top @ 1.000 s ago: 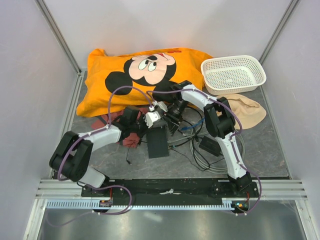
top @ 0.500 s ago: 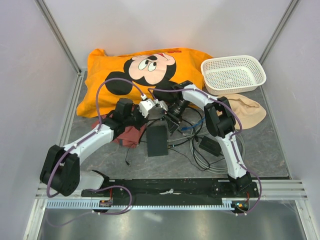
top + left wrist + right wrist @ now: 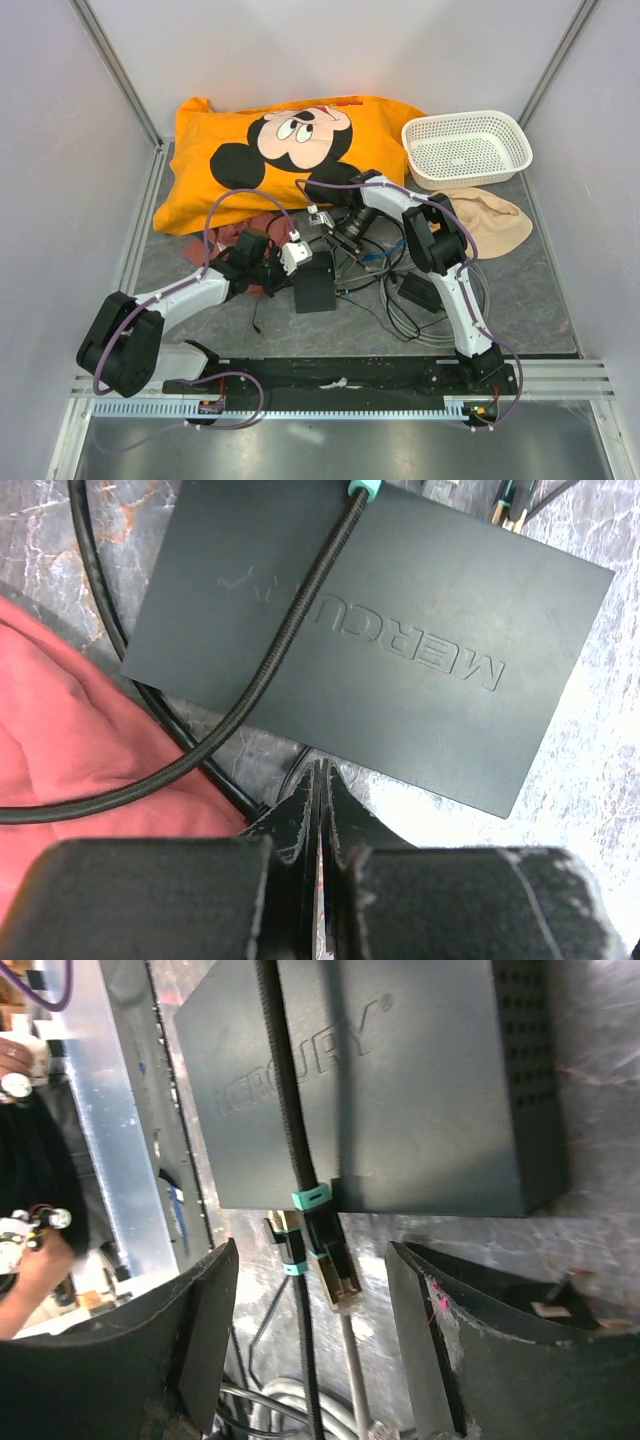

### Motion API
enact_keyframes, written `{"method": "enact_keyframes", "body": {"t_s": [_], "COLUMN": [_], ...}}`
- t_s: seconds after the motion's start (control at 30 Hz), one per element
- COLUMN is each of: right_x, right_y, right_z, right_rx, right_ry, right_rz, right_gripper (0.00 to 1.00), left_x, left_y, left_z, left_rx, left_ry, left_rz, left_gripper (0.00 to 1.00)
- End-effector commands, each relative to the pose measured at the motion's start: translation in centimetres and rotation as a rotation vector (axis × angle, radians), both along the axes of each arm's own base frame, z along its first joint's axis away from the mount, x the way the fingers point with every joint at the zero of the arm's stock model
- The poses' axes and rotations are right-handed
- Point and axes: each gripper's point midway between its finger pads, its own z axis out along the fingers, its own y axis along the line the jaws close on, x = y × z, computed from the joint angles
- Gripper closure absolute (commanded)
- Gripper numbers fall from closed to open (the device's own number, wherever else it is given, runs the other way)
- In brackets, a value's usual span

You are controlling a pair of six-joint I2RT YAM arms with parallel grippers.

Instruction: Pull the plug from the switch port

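The switch (image 3: 315, 285) is a flat dark grey box lying on the table; it fills the left wrist view (image 3: 370, 640) and the top of the right wrist view (image 3: 380, 1080). A braided cable (image 3: 290, 630) lies across its top. Two plugs with teal collars (image 3: 300, 1245) sit at the box's port edge, between my right fingers; the ports themselves are hidden. My right gripper (image 3: 310, 1255) (image 3: 322, 218) is open around those plugs without touching them. My left gripper (image 3: 320, 772) (image 3: 292, 257) is shut and empty at the box's opposite edge.
A red cloth (image 3: 70, 740) lies left of the switch. A tangle of cables and a small black adapter brick (image 3: 418, 290) lie to its right. An orange Mickey shirt (image 3: 290, 150), a white basket (image 3: 466, 147) and a beige cloth (image 3: 495, 220) are at the back.
My left arm swung away toward the shirt and has come back down, its gripper now at the switch's left edge. The right gripper has shifted slightly toward the front.
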Motion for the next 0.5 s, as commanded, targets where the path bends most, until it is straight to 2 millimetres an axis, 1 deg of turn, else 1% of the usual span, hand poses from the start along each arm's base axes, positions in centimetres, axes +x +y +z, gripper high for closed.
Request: {"method": "enact_keyframes", "body": {"t_s": [0.0,0.1,0.17,0.2,0.27,0.33,0.4,0.43,0.47], "right_x": [-1.9,-1.4,-1.2,-1.0,-0.9,-0.9,-0.8,-0.8,-0.9], "right_y": [-1.1,-0.9,-0.8,-0.8,-0.9,-0.9,-1.0,-0.9,-0.9], "right_z": [-0.1,-0.6,-0.8,-1.0,-1.4,-1.7,-2.0,-2.1,-2.2], "right_rx": [-0.054,-0.07,-0.069,-0.075,-0.083,-0.095,-0.104,-0.104,-0.107], "right_ry": [0.078,0.064,0.054,0.052,0.051,0.055,0.057,0.058,0.066], "right_rz": [0.021,-0.001,-0.007,-0.011,-0.016,-0.019,-0.02,-0.023,-0.026], "right_gripper": [0.3,0.3,0.31,0.32,0.33,0.37,0.41,0.42,0.46], "left_x": [-0.3,-0.5,-0.4,-0.2,-0.1,0.3,0.5,0.1,-0.3], "left_y": [-0.4,-0.3,-0.8,-1.2,-2.0,-3.0,-3.7,-4.2,-4.5], "left_z": [0.4,0.6,1.3,2.1,3.1,4.3,4.9,5.1,5.0], "left_rx": [-0.026,-0.031,-0.053,-0.073,-0.115,-0.16,-0.185,-0.204,-0.209], "left_ry": [-0.035,-0.03,-0.021,-0.013,0.001,0.021,0.038,0.054,0.066], "left_rz": [-0.051,-0.043,-0.041,-0.031,-0.036,-0.035,-0.035,-0.057,-0.074], "left_gripper": [0.98,0.98,0.98,0.99,0.98,0.98,0.98,0.98,0.98]}}
